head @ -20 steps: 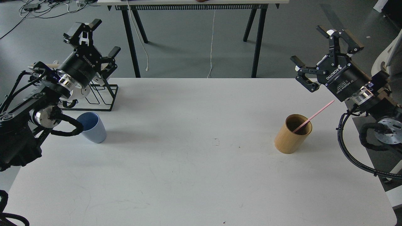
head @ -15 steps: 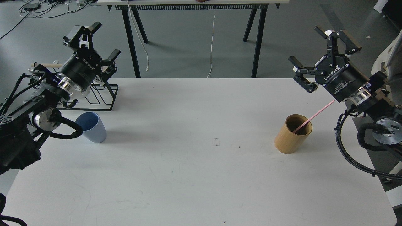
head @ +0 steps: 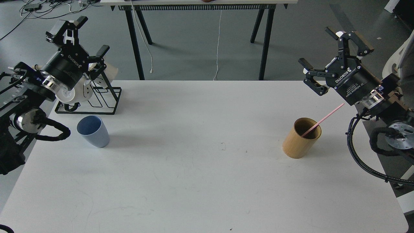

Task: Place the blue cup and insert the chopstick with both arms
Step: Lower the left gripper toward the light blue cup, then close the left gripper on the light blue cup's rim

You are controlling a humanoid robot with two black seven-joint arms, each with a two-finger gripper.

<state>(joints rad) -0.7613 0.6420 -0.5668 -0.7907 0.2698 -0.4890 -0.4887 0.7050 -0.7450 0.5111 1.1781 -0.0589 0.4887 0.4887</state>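
This looks like a robotics lab or test workshop rather than a home. A plain white rectangular worktable [head: 207, 181] stands on a bare grey painted floor [head: 194, 48], with a second white-topped bench on black trestle legs [head: 265, 38] behind it. Loose black cables [head: 48, 8] sprawl across the floor at the far left, and a thin white cord [head: 219, 45] hangs from the bench.
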